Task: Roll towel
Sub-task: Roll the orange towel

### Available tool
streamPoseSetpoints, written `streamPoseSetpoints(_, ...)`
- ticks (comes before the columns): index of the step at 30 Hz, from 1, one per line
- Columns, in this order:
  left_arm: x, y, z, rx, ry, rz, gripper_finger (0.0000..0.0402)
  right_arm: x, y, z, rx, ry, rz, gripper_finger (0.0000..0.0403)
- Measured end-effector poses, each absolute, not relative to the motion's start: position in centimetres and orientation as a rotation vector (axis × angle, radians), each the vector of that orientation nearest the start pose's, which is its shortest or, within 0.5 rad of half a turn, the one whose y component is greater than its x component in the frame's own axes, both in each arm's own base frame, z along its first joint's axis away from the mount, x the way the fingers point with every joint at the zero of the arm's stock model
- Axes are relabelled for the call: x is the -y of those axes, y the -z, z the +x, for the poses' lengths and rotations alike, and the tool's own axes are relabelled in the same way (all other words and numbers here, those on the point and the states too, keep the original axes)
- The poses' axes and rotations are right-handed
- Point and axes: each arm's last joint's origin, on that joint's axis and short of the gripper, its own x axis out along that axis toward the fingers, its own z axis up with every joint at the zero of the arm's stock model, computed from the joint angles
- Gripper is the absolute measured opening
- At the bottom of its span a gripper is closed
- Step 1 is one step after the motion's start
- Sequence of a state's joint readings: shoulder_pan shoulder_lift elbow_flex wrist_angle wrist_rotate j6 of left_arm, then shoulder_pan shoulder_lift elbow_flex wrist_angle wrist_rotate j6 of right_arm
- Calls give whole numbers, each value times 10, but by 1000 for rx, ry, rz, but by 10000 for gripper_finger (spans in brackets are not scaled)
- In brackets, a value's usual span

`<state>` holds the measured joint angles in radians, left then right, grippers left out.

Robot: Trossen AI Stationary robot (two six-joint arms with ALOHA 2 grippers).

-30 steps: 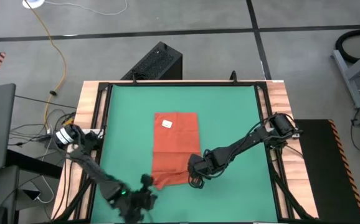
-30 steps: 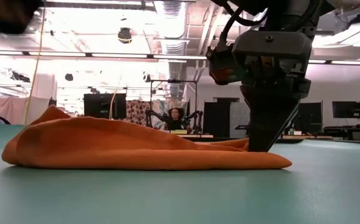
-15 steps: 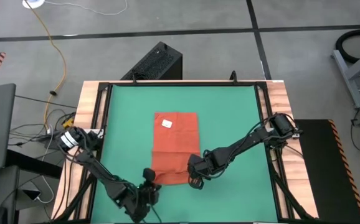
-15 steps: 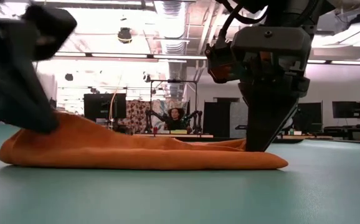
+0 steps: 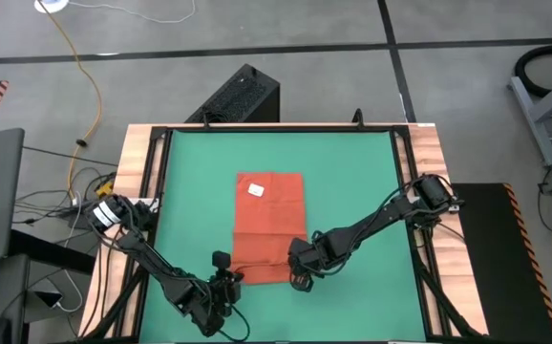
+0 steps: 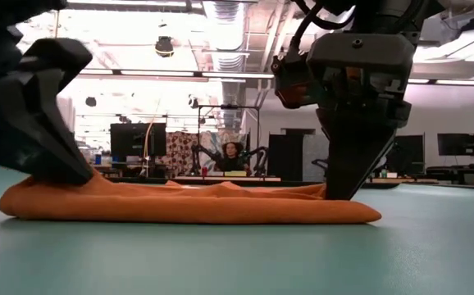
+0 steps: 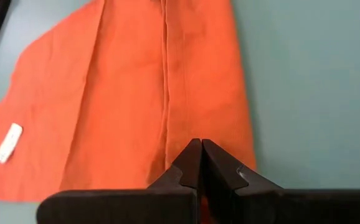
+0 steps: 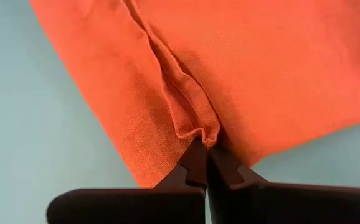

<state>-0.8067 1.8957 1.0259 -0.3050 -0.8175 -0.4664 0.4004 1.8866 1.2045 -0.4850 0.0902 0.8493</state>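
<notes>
Towel (image 5: 268, 227) lay flat on green mat (image 5: 352, 182) | left gripper (image 5: 226, 278) shut, only pressing on towel, and right gripper (image 5: 300, 274) pinched a fold by a near towel corner | step: grasp done, roll unstarted | next: right gripper opens, lets go of towel

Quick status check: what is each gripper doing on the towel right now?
Left gripper: shut, tips pressed on the near edge of the towel; a pinch of cloth cannot be confirmed.
Right gripper: shut on the towel, pinching a small raised fold at its near edge.

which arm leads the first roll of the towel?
Neither alone. Both claws are shut on the towel at its near edge: left claw at one corner, right claw at the other, pinching a fold. Roll together.
</notes>
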Motion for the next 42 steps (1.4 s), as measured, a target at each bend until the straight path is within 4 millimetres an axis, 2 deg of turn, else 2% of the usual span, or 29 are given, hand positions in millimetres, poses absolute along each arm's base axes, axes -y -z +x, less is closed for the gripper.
streamPoseSetpoints(10, 227, -109, 242, -766, -193, 330, 0, -157, -158, 333, -1136, 224, 432, 20)
streamPoseSetpoints(19, 224, -101, 239, -716, -177, 293, 0, -183, -158, 319, -1116, 202, 377, 77)
streamPoseSetpoints(27, 223, -101, 239, -719, -171, 303, 0, -182, -162, 312, -1101, 269, 337, 113)
streamPoseSetpoints(32, 224, -101, 239, -719, -168, 300, 0, -191, -177, 295, -1048, 308, 264, 116)
streamPoseSetpoints(36, 224, -101, 239, -717, -164, 296, 0, -212, -190, 287, -803, 317, 66, 112)
streamPoseSetpoints(38, 224, -101, 240, -716, -164, 293, 0, -220, -189, 286, -720, 332, -7, 101)
streamPoseSetpoints(42, 225, -101, 240, -710, -157, 283, 0, -231, -174, 292, -686, 306, -87, 72)
